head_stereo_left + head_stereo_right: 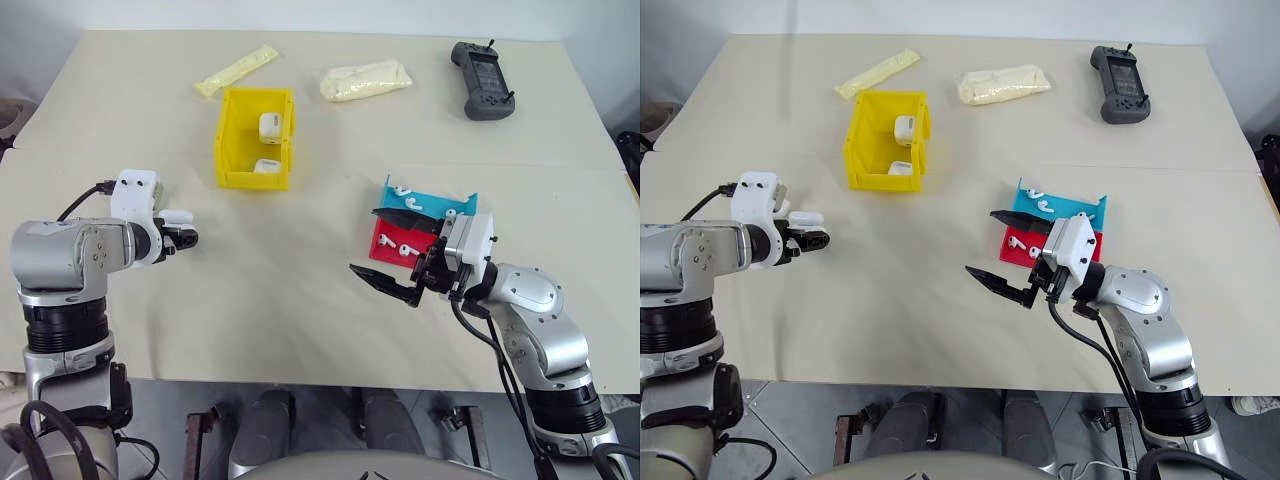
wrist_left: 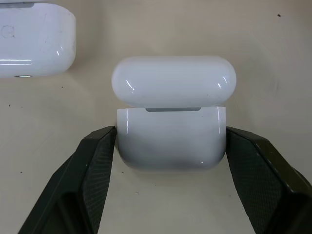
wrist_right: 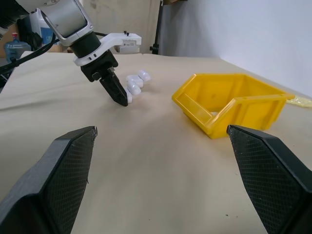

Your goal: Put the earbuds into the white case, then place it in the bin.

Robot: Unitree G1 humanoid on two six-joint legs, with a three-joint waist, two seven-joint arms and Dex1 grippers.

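My left gripper [image 2: 170, 146] clamps the lower half of a small glossy white rounded charging case [image 2: 171, 139] resting on the beige desk [image 1: 300, 300], one black finger [image 2: 92, 170] pressed to each side; its hinged lid stands flipped up just above the body. A second identical white case [image 2: 34, 39] lies just beyond and to one side of my left gripper.

My right gripper [image 1: 392, 252] hangs above the desk with its two black fingers spread wide and nothing between them. Right beside it, on the far side, sits the low red-and-blue tray [image 1: 432, 205] with several tiny white plastic earbuds [image 1: 403, 250] lying in it, apart from the case I hold.

Farther out, between both grippers, stands the bright yellow open-top plastic bin [image 1: 232, 150], with two more white cases inside. Beyond it lie two pale yellow plastic bags [image 1: 365, 80] and, beyond my right gripper, a dark grey handheld controller [image 1: 482, 80].
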